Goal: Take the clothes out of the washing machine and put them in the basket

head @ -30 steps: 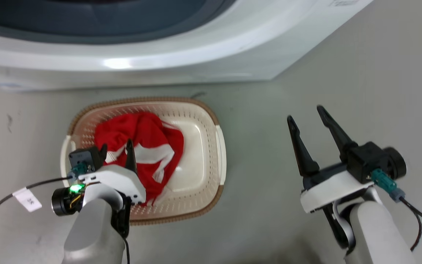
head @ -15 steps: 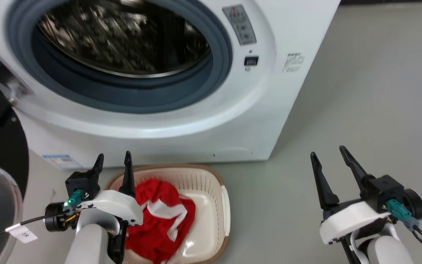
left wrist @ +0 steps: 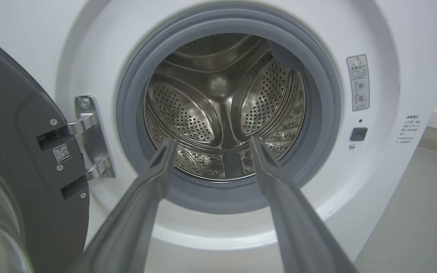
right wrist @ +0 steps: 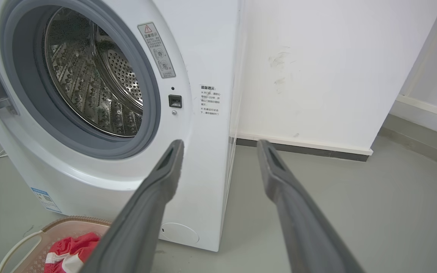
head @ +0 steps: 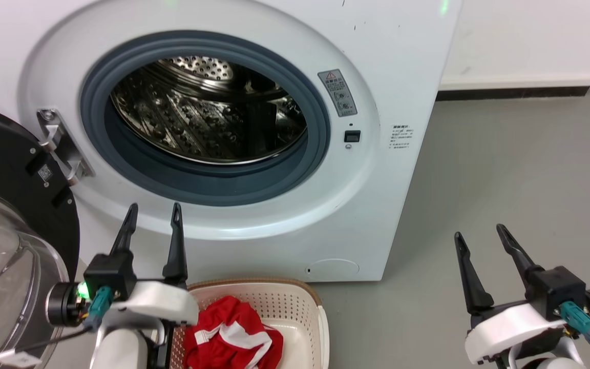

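The white washing machine [head: 387, 61] stands before me with its door swung open at the left and its steel drum [head: 208, 113] bare inside. On the floor below it sits the cream basket [head: 295, 307], holding red clothes [head: 231, 341] with white bands. My left gripper [head: 154, 215] is open and holds nothing, raised in front of the washer's lower front above the basket's left end. In the left wrist view the left gripper [left wrist: 211, 142] points at the drum [left wrist: 222, 102]. At the lower right my right gripper [head: 480, 234] is open over the floor. The right wrist view shows the basket [right wrist: 51, 231] and the clothes [right wrist: 68, 248].
The open black-rimmed glass door [head: 13, 241] hangs at the far left beside my left arm, on a metal hinge [head: 62, 146]. Grey floor [head: 510, 169] stretches to the right of the washer, up to a white wall [head: 525, 36] with a dark skirting.
The head camera has tilted up from the basket to the washer's open drum. Both grippers stay open. The left gripper has lifted from just over the clothes to in front of the washer.
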